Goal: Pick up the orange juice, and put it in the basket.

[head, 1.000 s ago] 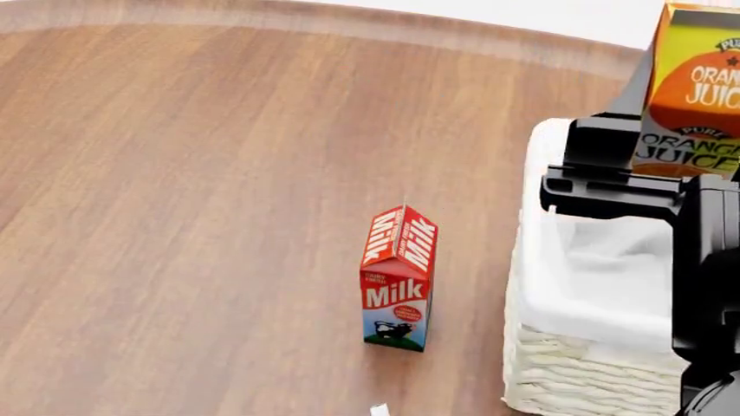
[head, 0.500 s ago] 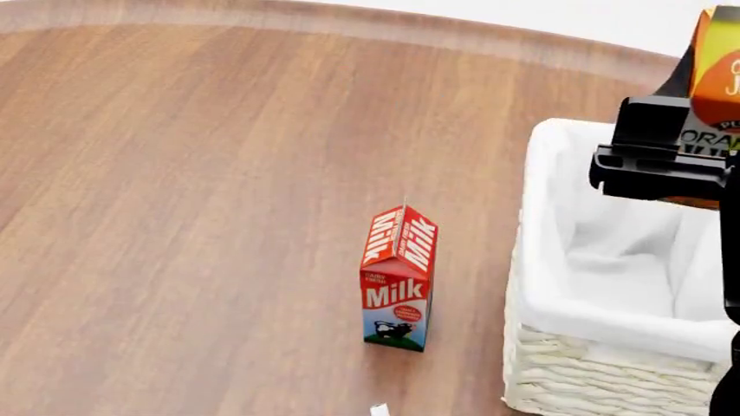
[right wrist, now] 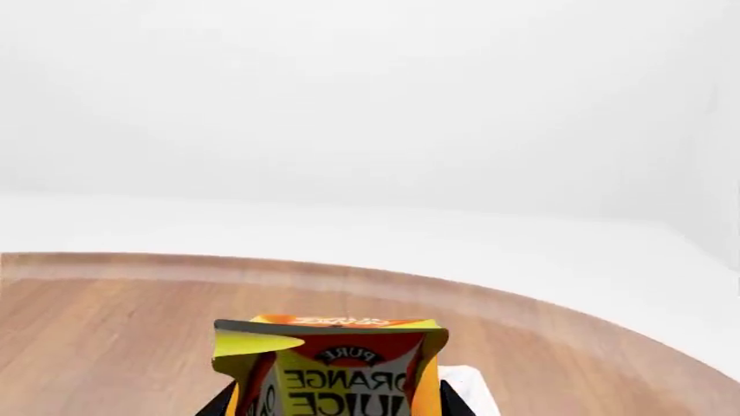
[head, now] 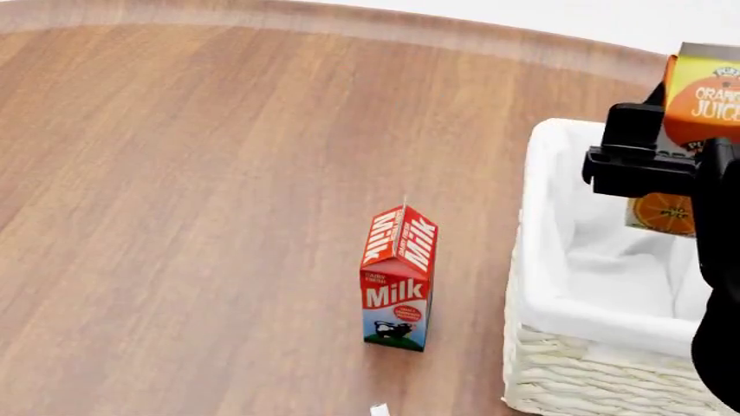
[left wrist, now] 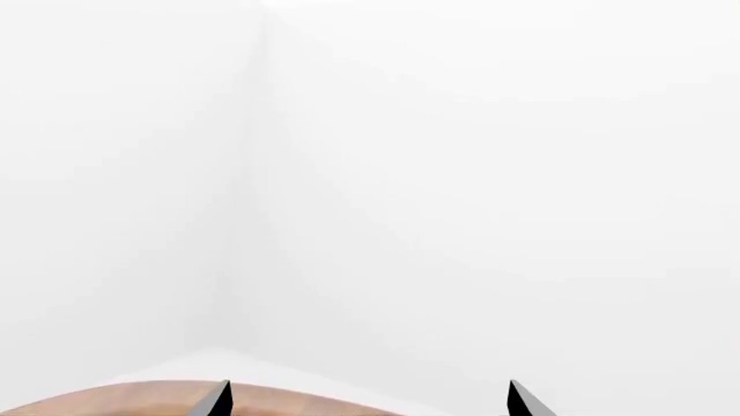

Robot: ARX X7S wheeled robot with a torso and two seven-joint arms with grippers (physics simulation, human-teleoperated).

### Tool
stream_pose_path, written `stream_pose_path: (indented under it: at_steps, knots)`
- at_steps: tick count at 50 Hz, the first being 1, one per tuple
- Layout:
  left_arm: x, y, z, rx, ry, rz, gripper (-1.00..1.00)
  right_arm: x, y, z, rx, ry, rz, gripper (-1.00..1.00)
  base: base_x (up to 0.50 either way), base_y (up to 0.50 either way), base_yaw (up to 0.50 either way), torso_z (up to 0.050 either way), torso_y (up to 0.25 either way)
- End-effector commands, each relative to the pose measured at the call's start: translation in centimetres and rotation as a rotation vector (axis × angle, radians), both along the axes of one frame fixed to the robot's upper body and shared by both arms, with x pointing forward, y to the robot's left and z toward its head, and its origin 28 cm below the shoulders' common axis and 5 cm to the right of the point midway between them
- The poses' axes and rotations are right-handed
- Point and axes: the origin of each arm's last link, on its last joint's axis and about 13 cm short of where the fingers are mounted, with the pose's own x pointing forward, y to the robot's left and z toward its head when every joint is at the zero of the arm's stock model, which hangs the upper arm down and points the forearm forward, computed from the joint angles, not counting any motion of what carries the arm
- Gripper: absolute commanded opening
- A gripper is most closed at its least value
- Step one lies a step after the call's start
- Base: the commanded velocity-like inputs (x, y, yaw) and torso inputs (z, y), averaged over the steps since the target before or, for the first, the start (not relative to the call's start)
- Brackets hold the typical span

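Now right claw (head: 665, 160) clamped on orange juice (head: 694, 104), upright above basket (head: 543, 286), left claw (left wrist: 367, 400) parted, empty.

A worktop (head: 208, 173) carries a milk carton (head: 398, 279) standing upright near the front, toward the right. Just to its right, apart from it, sits a basket (head: 543, 347) at the right edge of the head view. Above the basket's far side, the right end effector (head: 647, 165) holds an orange juice carton (head: 701, 108) upright, its lower part down inside the basket's rim. In the left wrist view, the left end effector (left wrist: 367, 400) shows only two fingertips, wide apart, over the worktop's edge.
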Motion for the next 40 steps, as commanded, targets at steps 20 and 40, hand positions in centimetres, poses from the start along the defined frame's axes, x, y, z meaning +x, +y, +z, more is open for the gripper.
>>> stream_pose_path:
  at_steps: [20,40]
  knots:
    - [0.3,0.0,-0.3,-0.001,0.008,0.001,1.00,3.1,-0.3,-1.9,0.056,0.120,0.030,-1.00,0.00,0.00,0.00,0.000,0.001]
    - [0.3,0.0,-0.3,-0.005,-0.002,-0.002,1.00,4.4,-0.5,-3.5,0.089,0.163,0.005,-1.00,0.00,0.00,0.00,0.001,0.001]
